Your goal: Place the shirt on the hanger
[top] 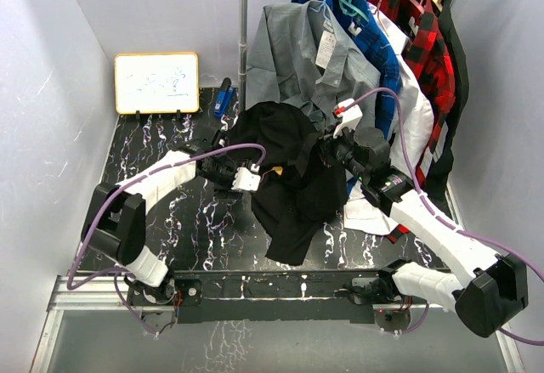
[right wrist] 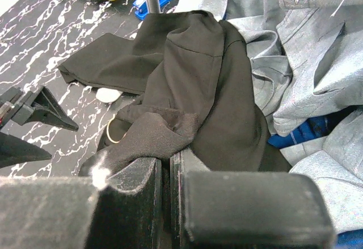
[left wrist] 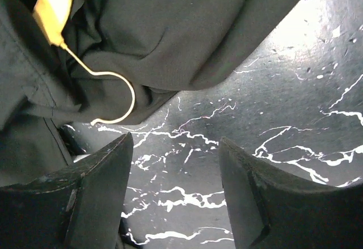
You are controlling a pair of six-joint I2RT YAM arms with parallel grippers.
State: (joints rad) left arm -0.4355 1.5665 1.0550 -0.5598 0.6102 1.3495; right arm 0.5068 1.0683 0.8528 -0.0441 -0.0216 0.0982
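Left gripper (left wrist: 176, 147): fingers spread, nothing between them, black marbled table (left wrist: 295, 90) beneath. Hanger (left wrist: 54, 11): yellow-orange, ahead and to the left of those fingertips, near but apart. Its hook curls out from under the fabric towards them, and its body is buried, so the long axis cannot be told. Shirt (top: 289, 169): black, bunched, draped over the hanger. Right gripper (right wrist: 169, 167): fingers pressed together, pinching a fold of the shirt. Judgement: the left arm is nearer the hanger, and the hook is the only reachable part.

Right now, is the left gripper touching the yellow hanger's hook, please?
Apart. The left wrist view shows bare marbled tabletop between the left gripper and the hook of the hanger.
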